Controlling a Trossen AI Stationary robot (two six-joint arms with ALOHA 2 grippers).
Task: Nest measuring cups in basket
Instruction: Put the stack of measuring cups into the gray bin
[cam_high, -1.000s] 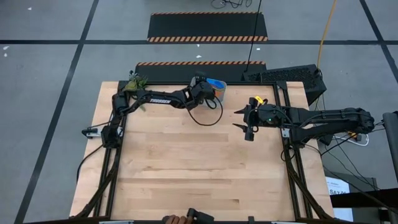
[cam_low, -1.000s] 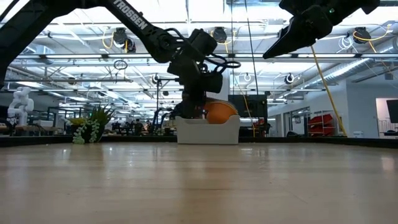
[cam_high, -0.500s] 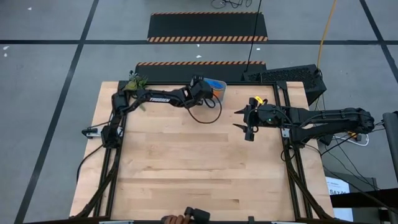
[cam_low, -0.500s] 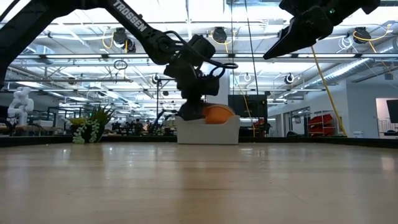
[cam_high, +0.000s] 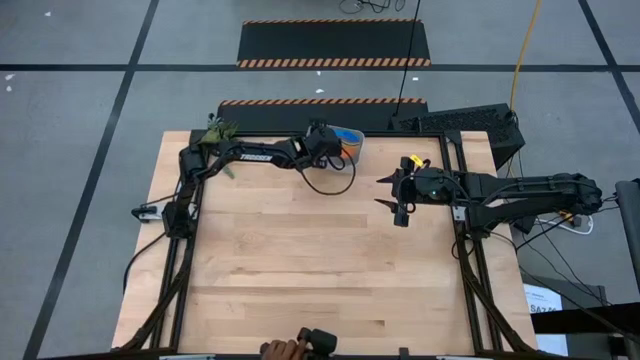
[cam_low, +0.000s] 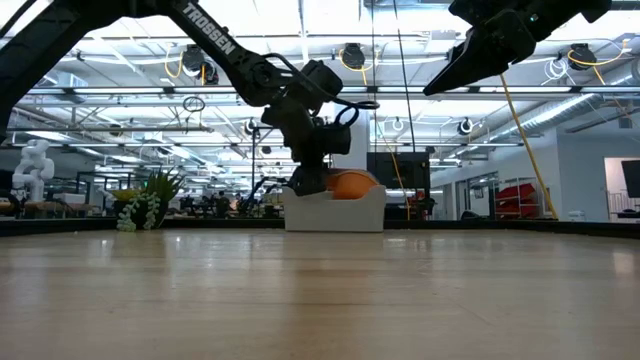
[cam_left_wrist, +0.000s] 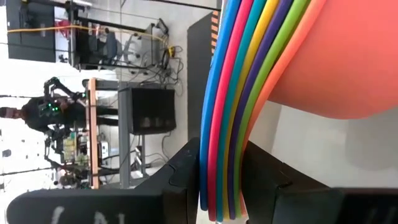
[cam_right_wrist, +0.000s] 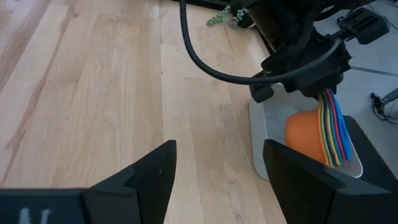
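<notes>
Orange plastic leads the stack as the nested measuring cups (cam_right_wrist: 314, 140) go down into the pale basket (cam_low: 335, 211) at the far edge of the worktop (cam_high: 320, 260), near its middle. Over the last second the left gripper (cam_low: 308, 180) has dropped from above the basket's rim to just inside it, tilting the bundle so the orange cup now sits lower behind the near wall; the set looks close to being seated, which would leave only the release. The left gripper is closed narrowly on the stacked handles of the cups, its two dark fingers (cam_left_wrist: 186, 171) pinching the blue, red, yellow, purple and green edges together, as the left wrist view shows. The stack rests partly in the basket in the right wrist view, orange cup foremost. The right gripper (cam_high: 388, 191) hangs clear above the worktop's right side, unmoved, its fingers spread fairly wide and holding nothing. A small green plant (cam_high: 217, 131) stands at the far left corner.
</notes>
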